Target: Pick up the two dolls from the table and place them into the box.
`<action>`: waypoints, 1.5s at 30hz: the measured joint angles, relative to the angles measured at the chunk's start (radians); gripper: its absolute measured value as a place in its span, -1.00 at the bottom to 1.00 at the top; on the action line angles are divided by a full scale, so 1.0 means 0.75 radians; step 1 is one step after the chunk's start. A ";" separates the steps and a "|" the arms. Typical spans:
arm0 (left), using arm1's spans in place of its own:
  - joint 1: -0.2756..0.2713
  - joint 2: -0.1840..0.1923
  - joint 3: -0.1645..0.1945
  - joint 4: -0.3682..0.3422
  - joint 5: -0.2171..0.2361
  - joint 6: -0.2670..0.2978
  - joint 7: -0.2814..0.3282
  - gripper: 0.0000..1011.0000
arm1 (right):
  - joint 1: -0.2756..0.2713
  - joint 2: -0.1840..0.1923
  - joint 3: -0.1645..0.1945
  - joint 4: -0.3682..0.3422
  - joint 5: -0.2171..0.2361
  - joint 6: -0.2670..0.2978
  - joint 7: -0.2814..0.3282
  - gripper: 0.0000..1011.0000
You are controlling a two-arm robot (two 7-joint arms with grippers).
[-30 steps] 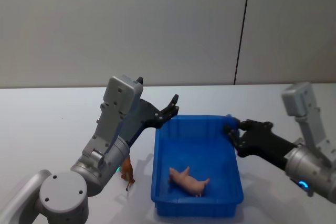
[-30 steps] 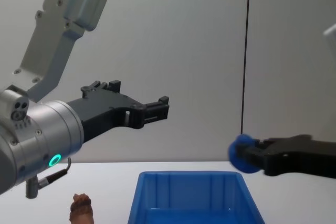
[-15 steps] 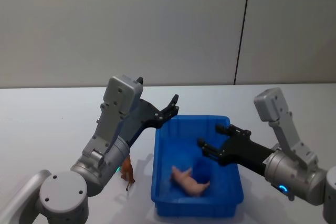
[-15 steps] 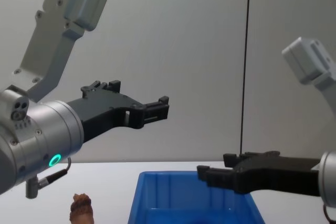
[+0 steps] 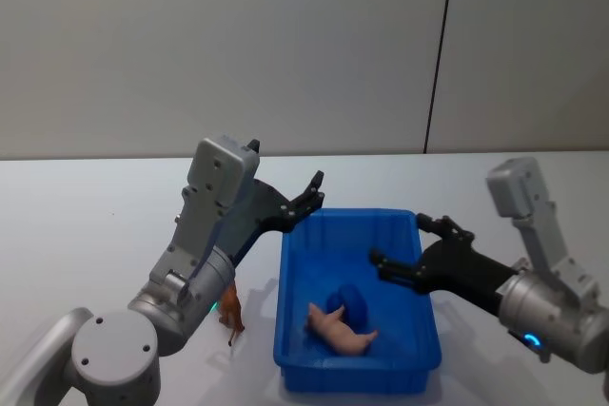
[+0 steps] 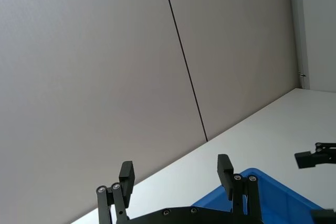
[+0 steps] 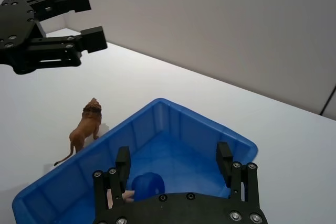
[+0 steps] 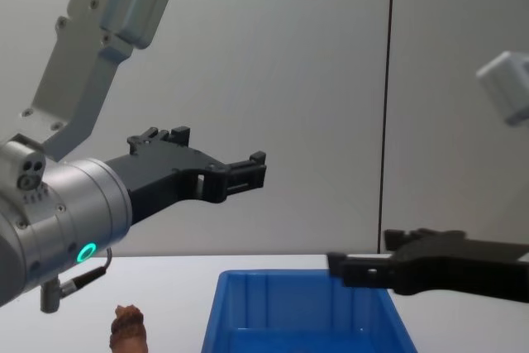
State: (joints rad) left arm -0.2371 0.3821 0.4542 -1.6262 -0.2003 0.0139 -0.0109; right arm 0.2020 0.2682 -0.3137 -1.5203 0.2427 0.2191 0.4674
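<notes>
Left gripper (image 5: 315, 191) and right gripper (image 5: 411, 244) over bright blue plastic bin (image 5: 352, 377), jaws apart. 1 pale pink animal doll (image 5: 341, 328) inside; 1 reddish-brown lion doll (image 5: 231, 311) on white tabletop (image 5: 86, 235).

Plain white worktop (image 5: 86, 225). Blue box (image 5: 354, 377) sits on it. Reddish-brown doll (image 5: 230, 312) stands just beside its left wall.

We log even, diffuse, moderately bright light across the grey wall (image 5: 238, 45) and the table (image 5: 76, 225). Shadows are soft and faint: we see them on the table beside the blue box (image 5: 352, 377) and by the lion doll (image 7: 84, 129).
</notes>
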 joint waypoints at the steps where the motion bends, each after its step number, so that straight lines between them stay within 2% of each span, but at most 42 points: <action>1: 0.000 0.000 0.000 0.000 0.000 0.000 0.000 0.98 | -0.010 0.012 0.009 -0.007 0.013 -0.007 -0.006 0.98; 15: 0.000 0.000 0.000 0.000 0.000 0.000 0.000 0.98 | -0.103 0.124 0.083 -0.055 0.112 -0.069 -0.034 0.98; 27: 0.015 0.009 -0.003 -0.020 0.010 0.039 0.028 0.98 | -0.141 0.170 0.112 -0.071 0.149 -0.093 -0.043 0.98; 36: 0.076 0.046 -0.016 -0.088 -0.014 0.123 0.139 0.98 | -0.155 0.187 0.123 -0.078 0.162 -0.102 -0.047 0.98; 45: 0.182 0.100 -0.035 -0.161 -0.112 0.183 0.299 0.98 | -0.160 0.193 0.128 -0.080 0.168 -0.106 -0.048 0.98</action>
State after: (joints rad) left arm -0.1007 0.4570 0.4279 -1.7471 -0.2845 0.1508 0.2133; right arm 0.0817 0.4130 -0.2181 -1.5804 0.3685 0.1397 0.4313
